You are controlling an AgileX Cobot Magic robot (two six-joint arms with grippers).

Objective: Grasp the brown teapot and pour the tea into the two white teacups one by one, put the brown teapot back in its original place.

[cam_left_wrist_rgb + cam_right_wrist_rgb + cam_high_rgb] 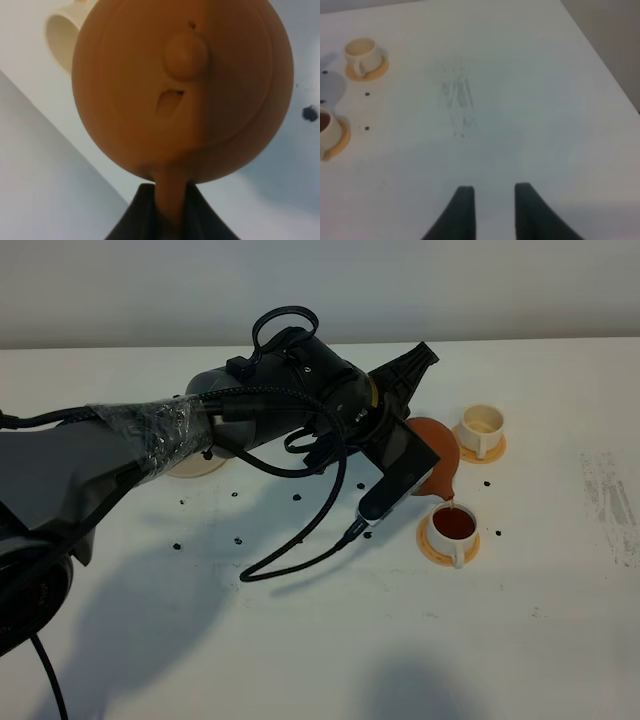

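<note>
One brown teapot (pixel 441 454), two white teacups, two orange coasters and one beige coaster (pixel 198 469) sit on a white table (pixel 300 650). The left arm reaches across the table, its wrist rolled over. The left gripper (pixel 169 202) is clamped on the teapot's handle, holding the pot tilted spout-down over the near teacup (pixel 455 526), which holds brown tea. The far teacup (pixel 482 426) looks empty. The right gripper (pixel 492 192) hovers over bare table, its jaws slightly apart and holding nothing.
</note>
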